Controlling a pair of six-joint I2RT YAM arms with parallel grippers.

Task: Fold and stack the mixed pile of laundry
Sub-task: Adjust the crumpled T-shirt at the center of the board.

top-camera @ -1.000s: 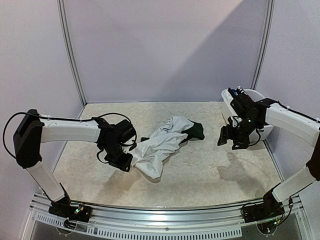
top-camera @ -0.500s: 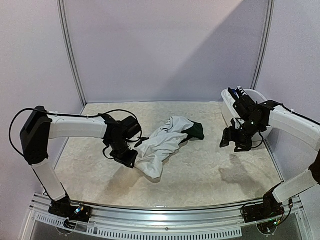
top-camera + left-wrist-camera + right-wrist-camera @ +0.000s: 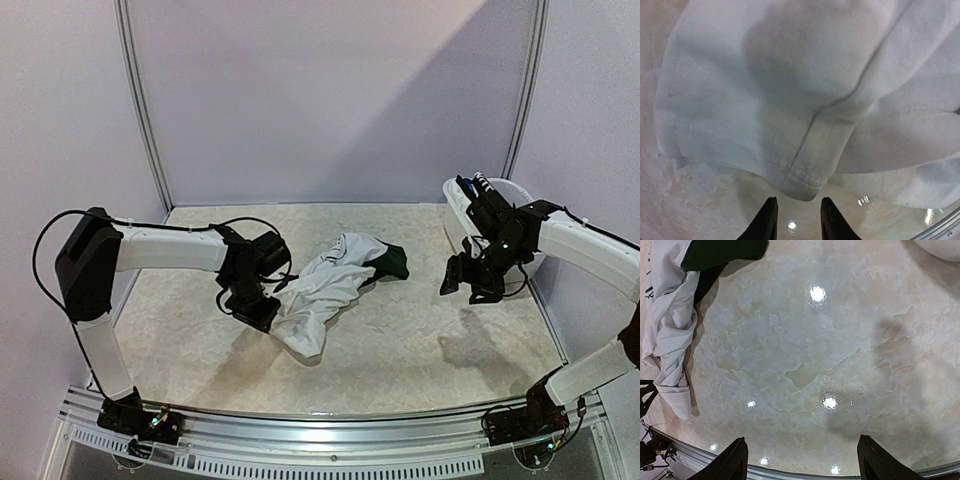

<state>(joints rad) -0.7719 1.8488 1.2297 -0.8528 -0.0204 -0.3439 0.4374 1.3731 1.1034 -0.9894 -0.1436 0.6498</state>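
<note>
Since the earlier frame the left pincer (image 3: 796, 212) has advanced rightward to the near-left hem of the white T-shirt (image 3: 318, 295). The shirt lies crumpled mid-desk (image 3: 420, 350), with the dark green piece (image 3: 393, 262) touching its far end. The pincer's fingers stand narrowly apart, gripping nothing, and a hem corner (image 3: 802, 182) sits just ahead of them. Drive forward until that corner enters the gap, then close across the stitched seam, not on loose cloth. The right pincer (image 3: 465, 280) hangs spread and empty near the desk's right edge.
</note>
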